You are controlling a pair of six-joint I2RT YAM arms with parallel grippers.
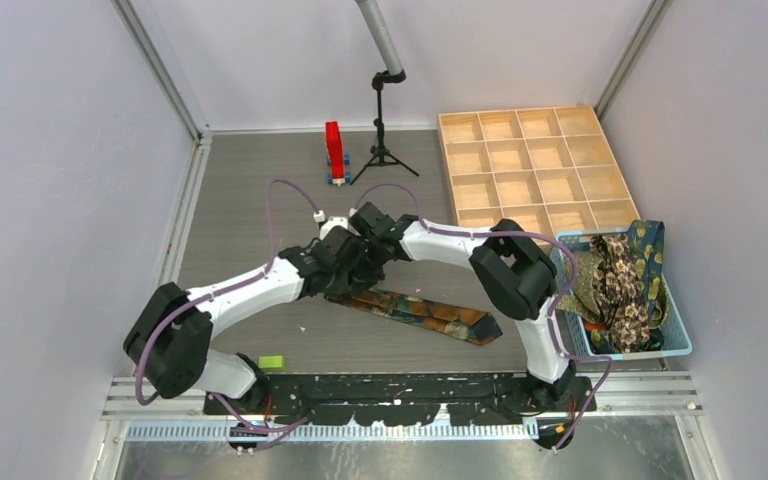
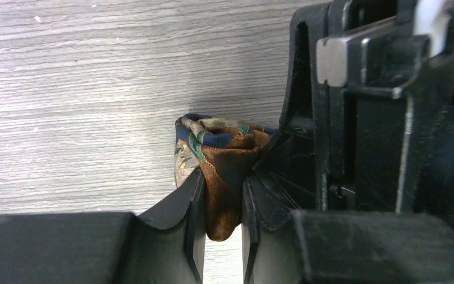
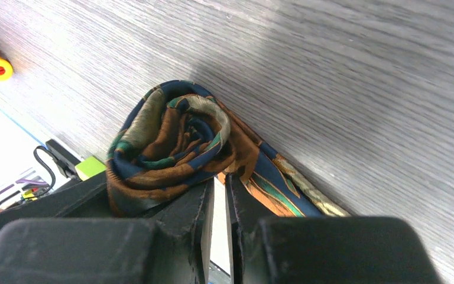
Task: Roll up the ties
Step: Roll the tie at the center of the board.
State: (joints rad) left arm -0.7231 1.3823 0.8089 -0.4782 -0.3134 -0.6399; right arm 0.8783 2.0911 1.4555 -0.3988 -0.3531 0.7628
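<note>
Fabric filled the left hand (image 2: pixel 221 177): its two fingers were closed hard on a brown-orange fold of the tie (image 1: pixel 430 312), with no gap on either side of the cloth. The right hand (image 3: pixel 220 180) met it from the opposite side, fingers drawn almost together. Their tips were pressed into the base of the roll (image 3: pixel 171 136), where a thin fold seemed to be caught between them. Both hands therefore sat at the same spot, the wound end of the tie, around the middle of the desk (image 1: pixel 250 200).

From there the unrolled length ran flat along the desk, away to the right and slightly toward the near edge. It ended in a point in front of the right arm's base. Its long axis thus led off from the hands on the right arm's side, so any further winding would probably have had to travel that way.

The roll was loose and a little lopsided, a spiral of navy, rust, teal and cream bands. Only a short part seemed wound, with most of the length lying out. More ties (image 1: pixel 620 285) lay heaped in the light blue basket (image 1: pixel 675 340) at the far right.
</note>
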